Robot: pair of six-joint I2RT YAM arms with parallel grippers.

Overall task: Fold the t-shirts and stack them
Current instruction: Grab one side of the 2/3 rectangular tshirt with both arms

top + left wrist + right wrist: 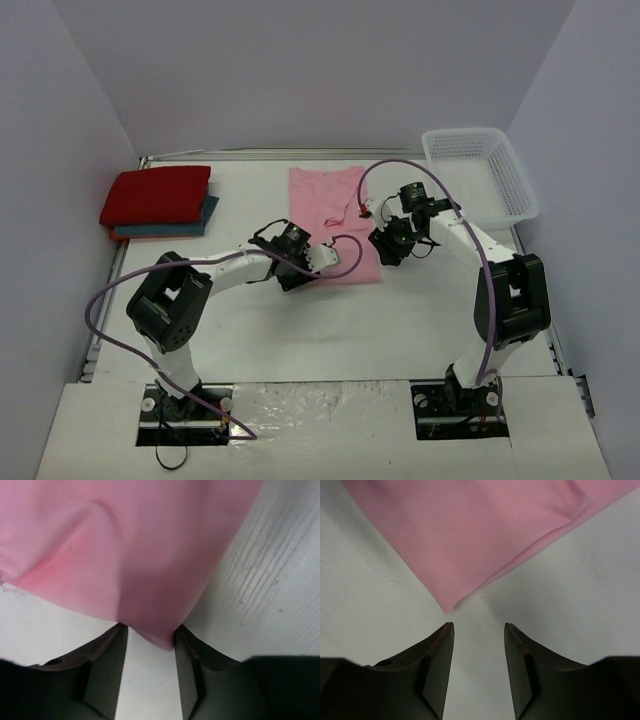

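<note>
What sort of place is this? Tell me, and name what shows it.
Probably a robot lab test cell: a white table boxed in by plain walls, a left arm and right arm bolted at its near edge, a pink t-shirt laid out for folding.

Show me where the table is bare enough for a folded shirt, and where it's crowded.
Bare: the strip between the red shirt and the pink shirt, and the near middle of the table. Crowded: the pink shirt's near edge, with left pincer and right pincer open there; the basket fills the far right corner.
</note>
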